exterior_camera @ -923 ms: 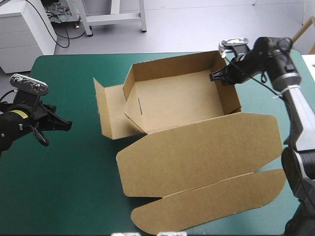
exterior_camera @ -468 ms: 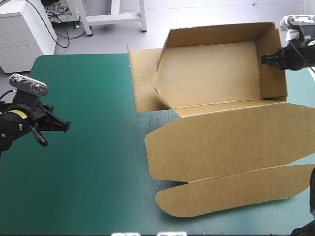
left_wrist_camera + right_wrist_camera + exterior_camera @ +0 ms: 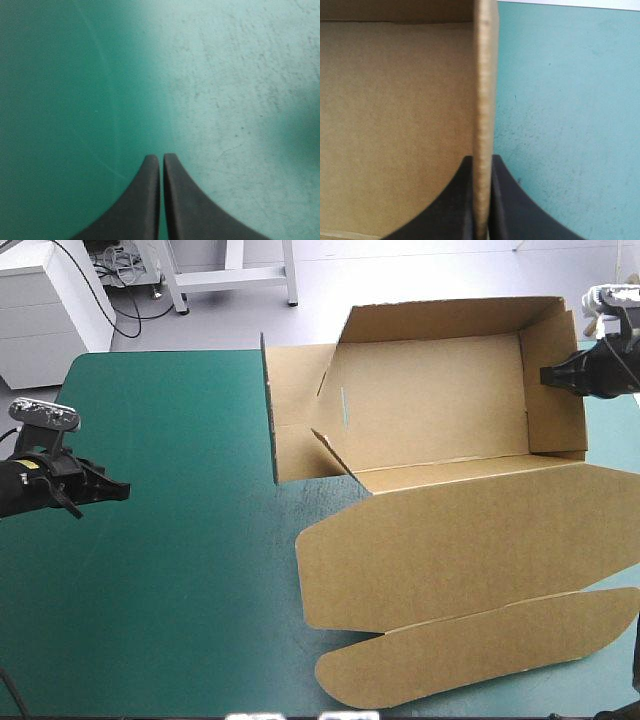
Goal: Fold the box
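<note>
Right wrist view: right jaws clamp the box wall — left jaws together, far off.

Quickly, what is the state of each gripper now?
Left gripper: shut, holding nothing.
Right gripper: shut on a wall of the box.

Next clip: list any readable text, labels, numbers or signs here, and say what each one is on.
No readable text in any view.
The box: plain brown board, no print showing.
A yellow sticker on the left arm: too small to read.
The teal-green cover: no markings.
</note>
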